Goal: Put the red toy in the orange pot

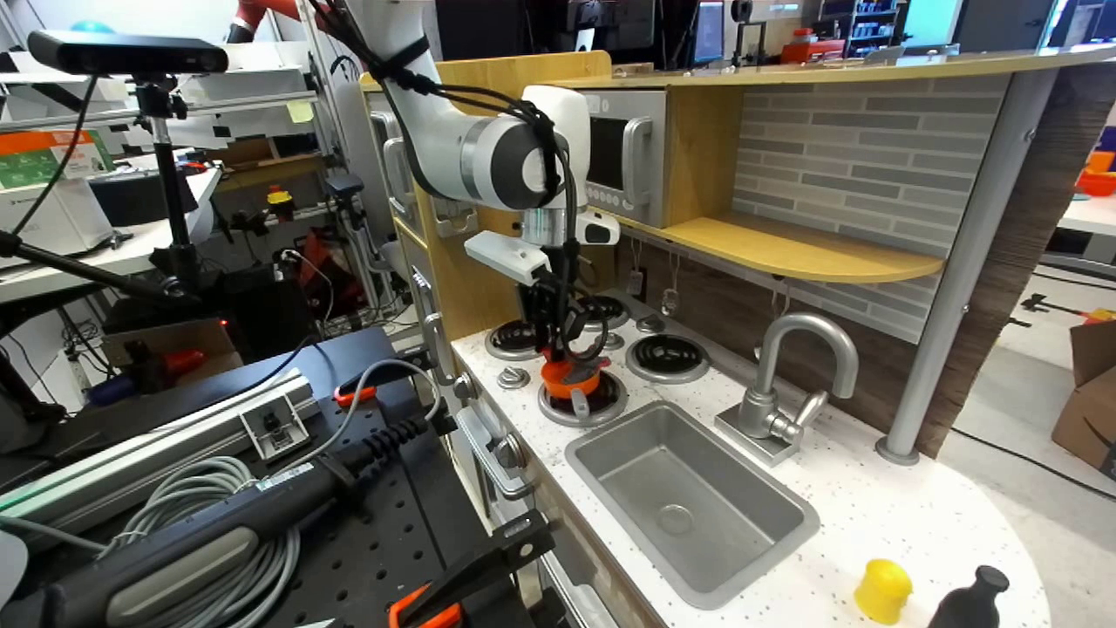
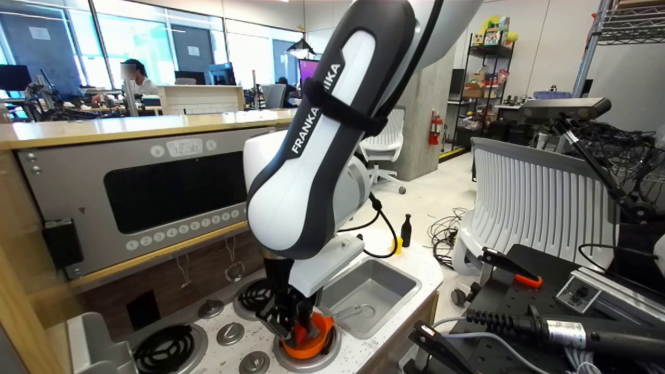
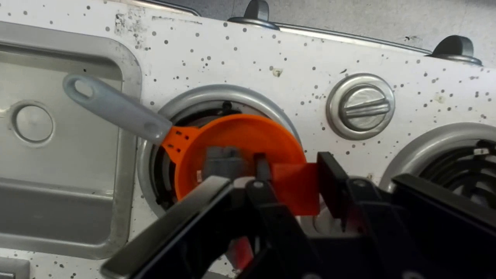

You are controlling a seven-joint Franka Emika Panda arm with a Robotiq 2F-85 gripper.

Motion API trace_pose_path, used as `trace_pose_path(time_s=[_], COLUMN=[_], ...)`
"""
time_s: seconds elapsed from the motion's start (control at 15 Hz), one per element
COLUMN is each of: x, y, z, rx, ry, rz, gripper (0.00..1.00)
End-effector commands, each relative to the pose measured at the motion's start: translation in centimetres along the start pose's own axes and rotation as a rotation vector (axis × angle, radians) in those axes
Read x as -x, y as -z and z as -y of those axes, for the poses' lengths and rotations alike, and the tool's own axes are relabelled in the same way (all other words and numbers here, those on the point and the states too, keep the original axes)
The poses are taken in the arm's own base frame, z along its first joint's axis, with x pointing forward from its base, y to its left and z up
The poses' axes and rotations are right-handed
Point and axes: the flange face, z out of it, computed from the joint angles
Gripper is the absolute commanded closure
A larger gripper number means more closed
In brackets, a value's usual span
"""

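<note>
- Fingers [image 3: 331, 179]: we see them partly apart, one on each side of the toy [image 3: 295, 190], and we take them to be pressing on it.
- Toy: in the wrist view, we see it across the rim [image 3: 286, 137] of the pot [image 3: 252, 133], partly within and partly beyond, on the side away from the handle [image 3: 119, 111]. Whether it touches the pot we cannot tell.
- Missed drop: if the fingers part here, we judge that the toy may catch the rim and tumble outward onto the burner [image 3: 228, 92] or tabletop [image 3: 294, 81]; its off-centre place would be the cause.
- Poor seat: we note a grey thing [image 3: 223, 161], blurred, in the pot. We expect that a toy let go on top of it could roll or perch badly.
- Shoved pot: we suppose that a sideways move made too low would drive toy or fingers into the rim, tilting or sliding the pot towards the sink [image 3: 128, 162], where the handle points.
- Snagged release: we reckon that a finger opening close to the rim could hook it, so a move to the middle should come first.
</note>
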Motion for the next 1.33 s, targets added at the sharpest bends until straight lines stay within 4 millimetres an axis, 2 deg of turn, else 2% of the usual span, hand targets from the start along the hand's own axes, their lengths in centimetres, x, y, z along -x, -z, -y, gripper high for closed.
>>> trace_pose_path(time_s=[0.0, 0.27, 0.33, 0.47, 0.73, 1.0, 1.27], x=[-2.1, -3.1, -3.3, -3.5, -3.0, -1.5, 1.6], y=[-0.9, -0.6, -0.3, 0.3, 1.3, 1.7, 1.3], z=[0.8, 1.6, 1.8, 2.1, 2.9, 3.7, 3.5], rx=[-0.015, -0.015, -0.012, -0.01, -0.014, -0.037, -0.053], ry=[-0.014, -0.009, -0.004, 0.002, 0.018, 0.023, -0.007], rz=[0.034, 0.036, 0.032, 0.016, -0.015, -0.023, -0.019], gripper=[0.9, 0.9, 0.4, 0.31, 0.02, 0.0, 0.0])
